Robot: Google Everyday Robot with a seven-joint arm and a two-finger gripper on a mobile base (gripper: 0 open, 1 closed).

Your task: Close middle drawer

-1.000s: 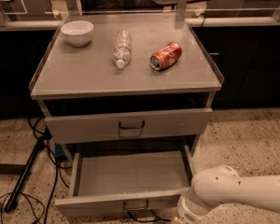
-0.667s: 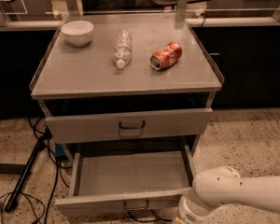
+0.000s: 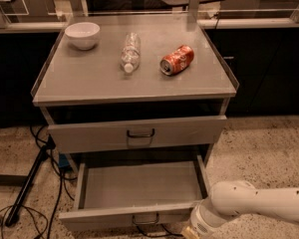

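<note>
Middle drawer (image 3: 139, 187) sits pulled far out at the bottom centre of the frame, and the gripper (image 3: 191, 231), by its front right corner on the white arm (image 3: 261, 203), is cut off by the lower edge, so whether it is open or closed cannot be told.

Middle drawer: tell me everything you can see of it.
The middle drawer is grey, metal by its look: a shallow tray with low side walls and a plain low front bearing a small dark loop handle. It stands pulled far out beneath the top drawer, and nothing shows inside. The gripper is by its front right corner, at the picture's bottom edge; whether they touch cannot be told.
</note>
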